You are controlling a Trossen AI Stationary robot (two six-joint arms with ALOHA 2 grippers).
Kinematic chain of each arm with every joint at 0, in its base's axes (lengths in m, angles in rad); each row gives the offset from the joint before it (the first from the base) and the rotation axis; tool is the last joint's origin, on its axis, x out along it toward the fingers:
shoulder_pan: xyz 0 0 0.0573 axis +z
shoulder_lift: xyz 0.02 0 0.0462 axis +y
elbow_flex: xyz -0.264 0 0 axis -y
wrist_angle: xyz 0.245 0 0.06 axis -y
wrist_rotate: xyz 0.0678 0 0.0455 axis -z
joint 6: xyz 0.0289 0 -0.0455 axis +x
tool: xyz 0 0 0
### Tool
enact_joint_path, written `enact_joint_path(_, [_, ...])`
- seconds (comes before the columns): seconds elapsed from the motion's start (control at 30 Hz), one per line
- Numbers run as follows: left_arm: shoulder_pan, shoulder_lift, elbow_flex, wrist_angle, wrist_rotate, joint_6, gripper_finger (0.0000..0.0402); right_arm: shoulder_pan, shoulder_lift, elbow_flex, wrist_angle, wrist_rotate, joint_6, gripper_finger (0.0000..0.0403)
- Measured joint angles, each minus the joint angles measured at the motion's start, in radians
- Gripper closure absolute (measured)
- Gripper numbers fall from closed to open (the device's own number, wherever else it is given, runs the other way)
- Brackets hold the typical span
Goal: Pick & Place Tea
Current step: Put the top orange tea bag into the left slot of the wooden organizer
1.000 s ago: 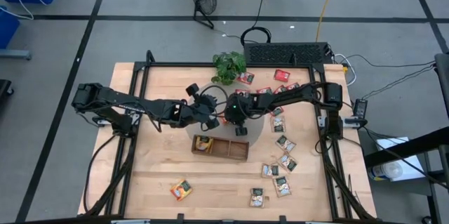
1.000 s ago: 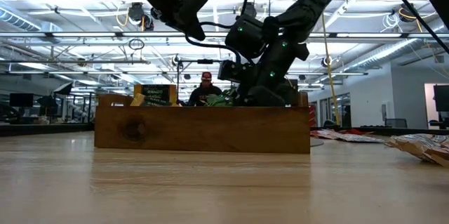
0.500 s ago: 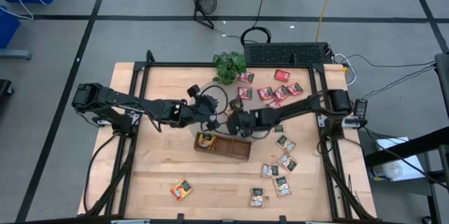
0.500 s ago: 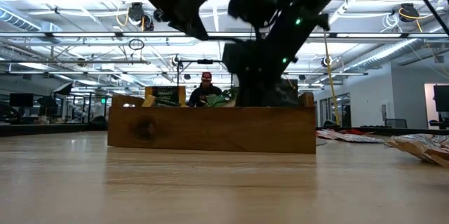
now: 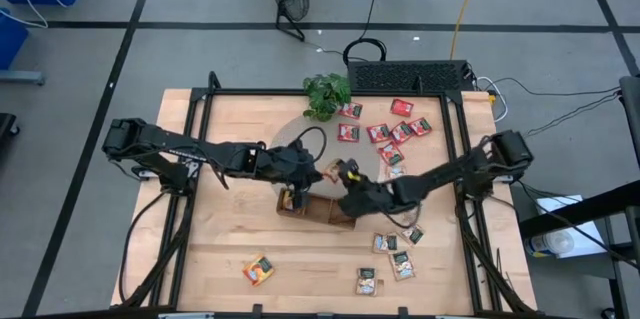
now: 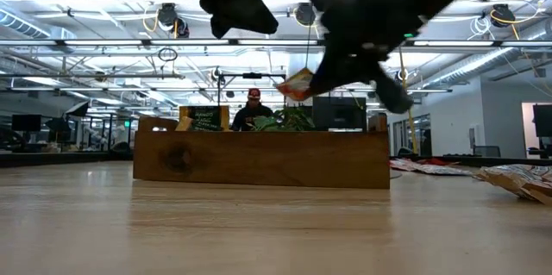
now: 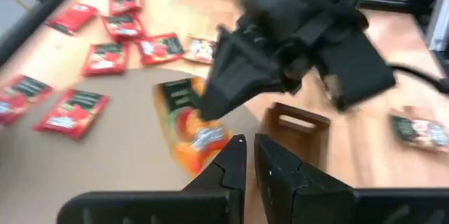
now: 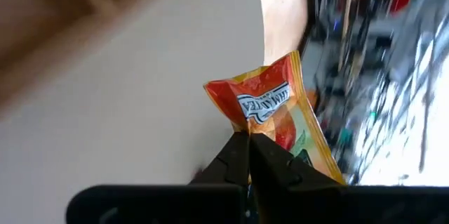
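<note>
Your right gripper (image 8: 247, 140) pinches orange-yellow tea packet (image 8: 270, 108) above wooden tray (image 5: 330, 212). Your left gripper (image 7: 249, 155) hangs nearby, fingers nearly together, holding nothing.

White lettering crosses the orange-yellow tea packet (image 8: 270, 112) in the right wrist view, but it cannot be read.

Overhead and table-level cameras — both see the wooden tray (image 5: 318, 208)
</note>
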Motion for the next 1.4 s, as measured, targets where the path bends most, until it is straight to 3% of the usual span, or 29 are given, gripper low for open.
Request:
enact_joint_path(0.17, [0.001, 0.000, 0.000, -0.001, 0.026, -0.083, 0.0364, 0.077, -0.072, -0.168, 0.218, -0.018, -0.127, 0.0403])
enact_joint_path(0.3, [0.022, 0.008, 0.000, 0.032, 0.044, -0.278, 0.0364, 0.131, -0.083, -0.258, 0.375, -0.010, -0.252, 0.0403])
enact_joint_path(0.43, [0.063, 0.059, -0.004, 0.094, 0.206, -0.423, 0.0356, 0.164, -0.079, -0.267, 0.419, 0.039, -0.286, 0.0403])
enact_joint_path(0.53, [0.063, 0.104, 0.001, 0.205, 0.280, -0.500, 0.0323, 0.176, -0.078, -0.268, 0.423, 0.040, -0.284, 0.0403])
enact_joint_path(0.63, [0.066, 0.150, 0.001, 0.280, 0.285, -0.564, 0.0275, 0.180, -0.079, -0.267, 0.438, 0.039, -0.280, 0.0403])
enact_joint_path(0.77, [0.073, 0.168, 0.001, 0.275, 0.280, -0.610, 0.0220, 0.180, -0.079, -0.268, 0.456, 0.040, -0.278, 0.0403])
enact_joint_path(0.9, [0.075, 0.177, -0.001, 0.261, 0.255, -0.628, 0.0193, 0.180, -0.079, -0.267, 0.475, 0.033, -0.295, 0.0403])
enact_joint_path(1.07, [0.076, 0.180, -0.001, 0.272, 0.250, -0.625, 0.0197, 0.176, -0.079, -0.267, 0.490, 0.033, -0.299, 0.0403])
enact_joint_path(1.4, [0.075, 0.191, 0.000, 0.309, 0.301, -0.620, 0.0246, 0.162, -0.079, -0.267, 0.493, 0.007, -0.300, 0.0403])
